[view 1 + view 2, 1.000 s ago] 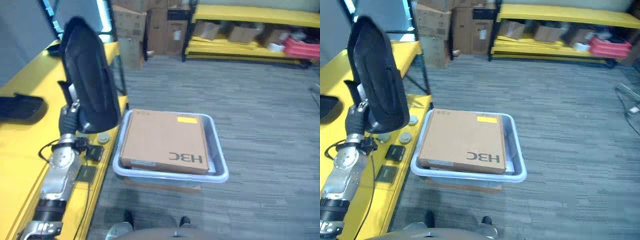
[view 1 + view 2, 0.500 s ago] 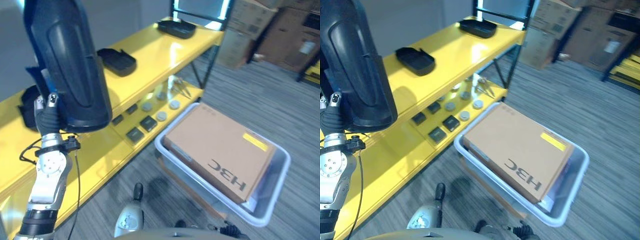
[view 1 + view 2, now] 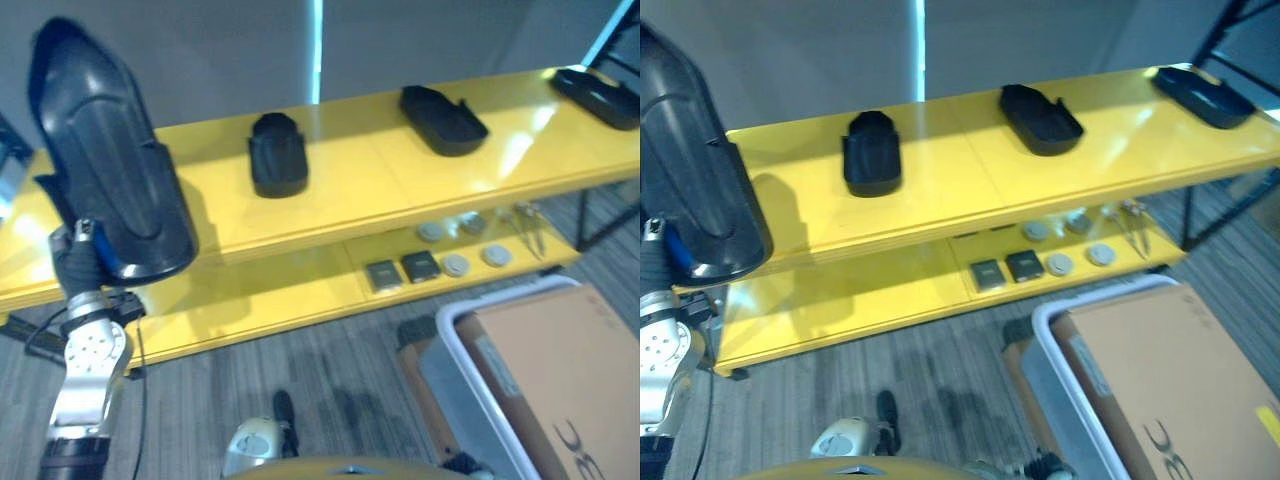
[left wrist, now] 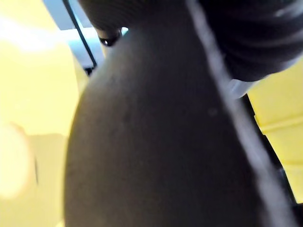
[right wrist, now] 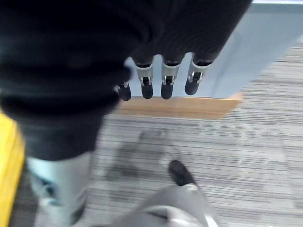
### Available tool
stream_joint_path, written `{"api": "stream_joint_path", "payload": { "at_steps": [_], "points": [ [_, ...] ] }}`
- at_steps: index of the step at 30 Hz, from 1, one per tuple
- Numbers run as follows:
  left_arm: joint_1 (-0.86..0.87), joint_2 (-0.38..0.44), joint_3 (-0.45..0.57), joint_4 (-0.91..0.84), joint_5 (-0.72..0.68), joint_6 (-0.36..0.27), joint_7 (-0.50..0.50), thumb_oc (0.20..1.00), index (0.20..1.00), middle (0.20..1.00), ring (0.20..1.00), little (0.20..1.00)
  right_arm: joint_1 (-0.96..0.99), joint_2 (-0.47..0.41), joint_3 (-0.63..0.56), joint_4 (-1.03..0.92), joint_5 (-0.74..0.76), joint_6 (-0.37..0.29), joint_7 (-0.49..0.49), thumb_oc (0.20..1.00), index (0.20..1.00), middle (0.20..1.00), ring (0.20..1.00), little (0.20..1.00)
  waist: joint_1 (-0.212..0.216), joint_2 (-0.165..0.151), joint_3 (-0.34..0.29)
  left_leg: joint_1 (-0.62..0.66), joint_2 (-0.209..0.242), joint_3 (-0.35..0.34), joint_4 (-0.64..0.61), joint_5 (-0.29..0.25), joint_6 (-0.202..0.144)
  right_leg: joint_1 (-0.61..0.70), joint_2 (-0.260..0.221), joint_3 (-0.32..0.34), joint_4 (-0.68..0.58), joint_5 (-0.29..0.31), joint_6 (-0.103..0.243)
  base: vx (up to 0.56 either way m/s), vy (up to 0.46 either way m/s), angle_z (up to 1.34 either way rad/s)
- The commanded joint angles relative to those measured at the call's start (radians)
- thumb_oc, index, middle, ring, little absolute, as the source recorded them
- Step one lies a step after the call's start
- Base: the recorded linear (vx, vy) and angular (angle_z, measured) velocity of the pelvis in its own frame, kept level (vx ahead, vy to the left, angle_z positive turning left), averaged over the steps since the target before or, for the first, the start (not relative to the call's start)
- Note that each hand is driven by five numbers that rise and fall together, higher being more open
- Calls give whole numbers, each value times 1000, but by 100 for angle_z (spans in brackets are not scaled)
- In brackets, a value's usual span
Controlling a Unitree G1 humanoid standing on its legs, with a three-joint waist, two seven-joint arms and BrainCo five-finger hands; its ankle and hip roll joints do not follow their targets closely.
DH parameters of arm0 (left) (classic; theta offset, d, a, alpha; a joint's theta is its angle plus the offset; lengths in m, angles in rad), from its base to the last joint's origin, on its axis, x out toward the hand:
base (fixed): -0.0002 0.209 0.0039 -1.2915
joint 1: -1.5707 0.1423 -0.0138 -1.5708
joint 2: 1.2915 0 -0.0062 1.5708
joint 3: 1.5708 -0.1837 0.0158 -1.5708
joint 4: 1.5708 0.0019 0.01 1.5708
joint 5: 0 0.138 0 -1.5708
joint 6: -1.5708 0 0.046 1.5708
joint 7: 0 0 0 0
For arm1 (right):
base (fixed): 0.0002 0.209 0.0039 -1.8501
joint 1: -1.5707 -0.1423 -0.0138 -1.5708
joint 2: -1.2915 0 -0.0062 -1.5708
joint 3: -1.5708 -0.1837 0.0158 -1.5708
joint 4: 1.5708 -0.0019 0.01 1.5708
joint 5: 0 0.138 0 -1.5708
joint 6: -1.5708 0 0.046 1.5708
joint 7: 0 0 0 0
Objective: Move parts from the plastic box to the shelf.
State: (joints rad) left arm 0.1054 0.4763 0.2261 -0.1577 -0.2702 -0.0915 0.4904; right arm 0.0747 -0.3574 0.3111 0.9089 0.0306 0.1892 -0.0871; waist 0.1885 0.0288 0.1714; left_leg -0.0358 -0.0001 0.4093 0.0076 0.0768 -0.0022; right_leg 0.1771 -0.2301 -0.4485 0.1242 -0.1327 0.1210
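On the left side of the head views we hold up a large black moulded part [image 3: 110, 170], raised above the left arm and standing almost upright before the yellow shelf [image 3: 330, 200]. Our left hand [image 3: 75, 265] sits at the lower end of this part, but its fingers are mostly hidden behind the black shell, so we cannot tell how they close on it. In the left wrist view the same dark surface lies very close to the camera.

We judge the part to be a stiff plastic shell, light for its size, with a smooth, glossy skin that may slip. Because it is long and held at one end, it will want to swing; a hold nearer its middle or along a rim would be steadier.

Three similar black parts [image 3: 277, 152] already lie on the top board of the shelf, well apart from each other. Small discs and dark squares [image 3: 401, 268] lie on the lower board. The plastic box [image 3: 1060, 385] stands on a brown carton at lower right, with another brown carton [image 3: 1170, 370] in it.

Our right hand [image 5: 161, 78] hangs relaxed, fingers straight, holding nothing.
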Motion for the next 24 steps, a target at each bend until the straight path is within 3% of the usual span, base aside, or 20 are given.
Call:
{"api": "stream_joint_path", "payload": {
  "at_steps": [1,4,5,6,8,9,10,12,15,19,24],
  "points": [
    [-30,51,36,-32,11,-66,-36,200,200,200,200,200,16,34,33,9,-16,22,23,1000,1000,1000,1000,1000,4,-6,-24,-26,76,-107,-4,6,-82,-16,90,-60,-37,46,-13,121,137,5],
    [-19,59,47,-22,7,-73,-74,200,200,200,200,200,11,46,28,1,76,26,-5,1000,1000,1000,1000,1000,25,-11,-32,-27,40,-135,22,-36,-44,-21,58,-54,38,9,0,152,185,7],
    [-27,64,44,-14,9,-78,-81,200,200,200,200,200,13,51,14,-1,95,19,-10,1000,1000,1000,1000,1000,27,-10,-32,-33,27,-145,35,-46,-25,-31,36,-45,115,-8,12,144,230,2],
    [-49,75,27,0,14,-81,-82,200,200,200,200,200,18,56,-7,-2,121,6,-21,1000,1000,1000,1000,1000,16,-7,-24,-33,8,-154,45,-60,5,-85,-11,-15,262,15,36,144,269,8],
    [-80,85,-5,17,16,-87,-68,200,200,200,200,200,25,59,-35,-9,146,-5,-28,1000,1000,1000,1000,1000,-15,-1,-8,-28,-18,-166,53,-83,35,-170,-43,58,438,59,52,126,241,19],
    [-106,93,-33,30,16,-87,-53,200,200,200,200,200,25,58,-52,-4,165,-14,-27,1000,1000,1000,1000,1000,-50,3,7,-12,-36,-185,45,-92,49,-240,-19,134,516,87,57,91,140,35],
    [-151,104,-78,43,21,-79,-22,200,200,200,200,200,23,54,-67,16,181,-42,-23,1000,1000,1000,1000,1000,-98,16,32,2,-41,-210,36,-76,55,-337,44,201,522,133,34,56,61,52],
    [-180,105,-105,44,23,-67,-6,200,200,200,200,200,21,52,-76,27,184,-60,-18,1000,1000,1000,1000,1000,-123,18,45,17,-46,-235,30,-78,51,-368,72,232,480,144,28,80,-111,86],
    [-225,95,-151,20,29,-46,4,200,200,200,200,200,11,60,-99,53,209,-94,-21,1000,1000,1000,1000,1000,-178,-20,65,48,-69,-307,45,-116,40,-368,107,335,100,237,48,217,-341,68],
    [-227,67,-168,4,24,-23,-8,200,200,200,200,200,16,41,-109,50,215,-72,-4,1000,1000,1000,1000,1000,-186,-42,37,58,-37,-303,38,-105,9,-258,136,346,-46,223,30,191,-232,89],
    [-223,23,-198,-30,23,3,-4,200,200,200,200,200,8,24,-122,58,238,-77,-24,1000,1000,1000,1000,1000,-175,-57,23,16,17,-278,83,-89,-31,-194,155,324,-110,203,1,110,-202,19]
  ]
}}
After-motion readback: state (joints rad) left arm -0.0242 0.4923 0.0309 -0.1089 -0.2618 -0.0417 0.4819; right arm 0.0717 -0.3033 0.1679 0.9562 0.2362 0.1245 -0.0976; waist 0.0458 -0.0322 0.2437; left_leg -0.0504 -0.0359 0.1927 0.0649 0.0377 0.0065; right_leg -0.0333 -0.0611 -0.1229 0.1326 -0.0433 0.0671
